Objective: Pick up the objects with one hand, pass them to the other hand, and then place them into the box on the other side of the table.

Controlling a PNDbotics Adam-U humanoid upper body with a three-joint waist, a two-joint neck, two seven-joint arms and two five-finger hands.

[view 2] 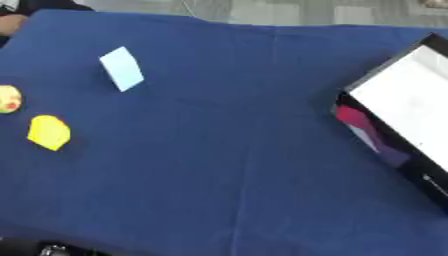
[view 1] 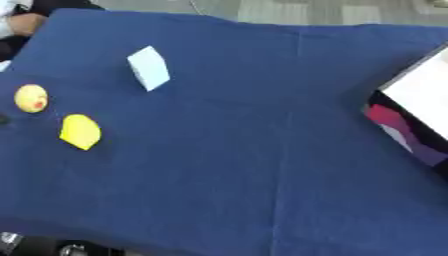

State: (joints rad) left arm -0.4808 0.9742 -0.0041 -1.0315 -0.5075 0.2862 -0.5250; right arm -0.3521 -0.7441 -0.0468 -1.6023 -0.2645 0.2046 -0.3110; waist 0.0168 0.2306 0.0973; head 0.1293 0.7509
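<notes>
In the left eye view, a table covered with a dark blue cloth (view 1: 245, 165) fills almost the whole picture and lies askew. Three small objects are seen on its left part. A pale blue block (view 1: 149, 68) is the landmark here: it lies tilted on the cloth, apart from everything else. Below and to the left of the block, near the view's left edge, a round yellow ball with a red mark (view 1: 31, 98) is found. Just below and to the right of the ball, nearer to the block, a yellow angular piece (view 1: 80, 131) rests flat on the cloth. The two yellow things are near each other but not touching. Well to the right of the block, at the right edge, a box (view 1: 411, 130) with a dark wall bearing red and purple patches and a white inner surface is partly cut off. Nothing lies on the cloth between the block and the box. Grey floor is seen beyond the far edge of the table.

In the right eye view, the same layout is shown with more of the box visible: a black rim surrounds the white interior. The ball is cut by the left edge.

Neither robot hand is shown in either view, so the state of the fingers cannot be told.
</notes>
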